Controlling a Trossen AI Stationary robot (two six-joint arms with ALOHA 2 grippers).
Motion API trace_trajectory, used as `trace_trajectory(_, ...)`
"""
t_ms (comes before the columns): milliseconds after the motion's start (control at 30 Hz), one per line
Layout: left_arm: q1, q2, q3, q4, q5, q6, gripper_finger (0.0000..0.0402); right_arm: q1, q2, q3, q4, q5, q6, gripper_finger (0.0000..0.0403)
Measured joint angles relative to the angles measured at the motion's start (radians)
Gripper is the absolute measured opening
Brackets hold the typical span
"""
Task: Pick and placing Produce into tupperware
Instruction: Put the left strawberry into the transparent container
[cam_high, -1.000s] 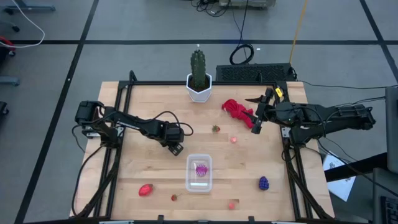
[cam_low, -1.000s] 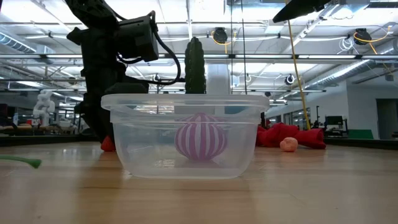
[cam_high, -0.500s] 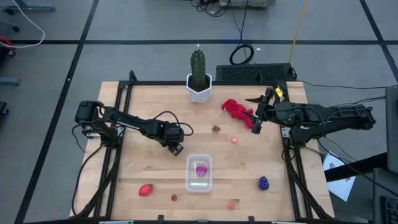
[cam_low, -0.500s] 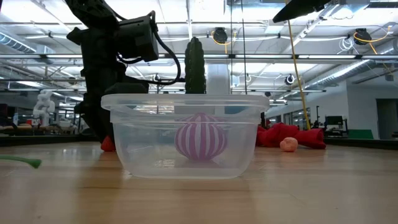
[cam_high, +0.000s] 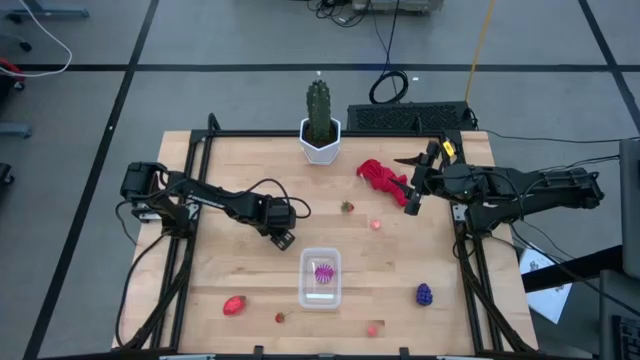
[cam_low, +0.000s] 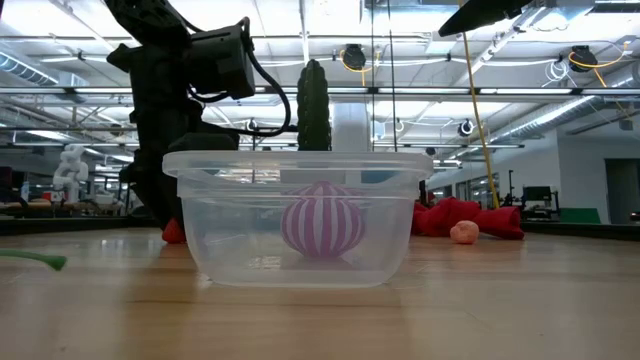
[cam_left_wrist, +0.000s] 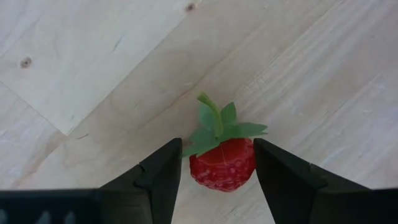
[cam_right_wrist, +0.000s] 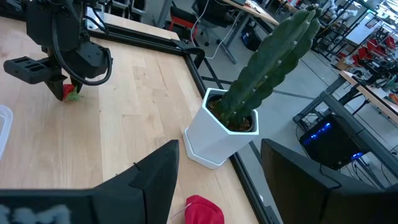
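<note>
Evidently nothing had shifted: the left gripper (cam_left_wrist: 216, 171) stayed half open around a strawberry (cam_left_wrist: 222, 163) against the wooden table (cam_high: 230, 160), while the right gripper (cam_high: 409, 204) hung apart near the red cloth (cam_high: 380, 175).

Bright, even overhead light
Ceiling lamps (cam_low: 352, 55) glare in the low view; shadows on the worktop (cam_high: 240, 165) stay soft, its near edge blurred.
</note>
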Motion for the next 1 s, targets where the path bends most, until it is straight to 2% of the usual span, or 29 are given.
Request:
trace_trajectory(467,0.0,0.0,0.074,-0.057,-0.001,0.04,0.0202,0.0,0.0,0.0,0.0,0.0,0.0,0.0219)
trace_trajectory(667,-0.014,0.0,0.076,-0.131,-0.015,0.009,0.0202,0.0,0.0,0.0,0.0,0.0,0.0,0.0219)
trace_trajectory(1000,-0.046,0.0,0.076,-0.13,-0.049,0.004,0.0202,0.0,0.0,0.0,0.0,0.0,0.027,0.0219)
